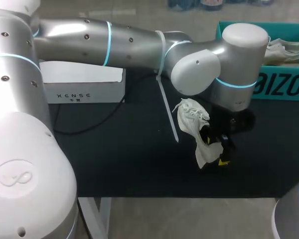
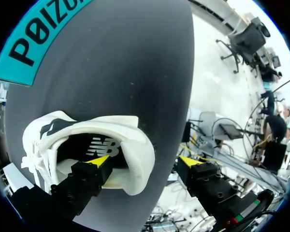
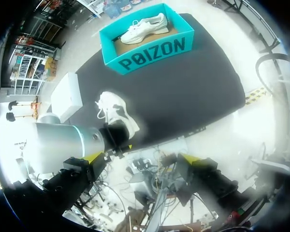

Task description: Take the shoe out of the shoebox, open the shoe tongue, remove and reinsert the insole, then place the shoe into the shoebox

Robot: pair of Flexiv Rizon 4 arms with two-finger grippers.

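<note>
While the left arm reaches right across the black counter, the white shoe sits out of the teal shoebox, well in front of it and towards the counter's near edge. I can't tell whether it lies flat or is tipped up against the arm. A second shoe lies in the box.

In the left wrist view, the left jaws are spread wide. One finger is down inside the shoe's opening, near the insole. The other stands well clear outside the heel, so nothing is clamped. The heel wall merely sits between them. The right jaws, seen in their own wrist view, are just as wide and hold nothing, hanging high off the counter's near side.

Now the danger, as I read it. With only one finger in the opening, any sideways move could drag or roll the shoe instead of gripping it, and the near edge isn't far. If the jaws close here, they'd likely catch the heel collar, perhaps pinning the insole under the inner tip, which would fight any attempt to draw it out. Nothing else steadies the shoe, so it may lift with the insole.
</note>
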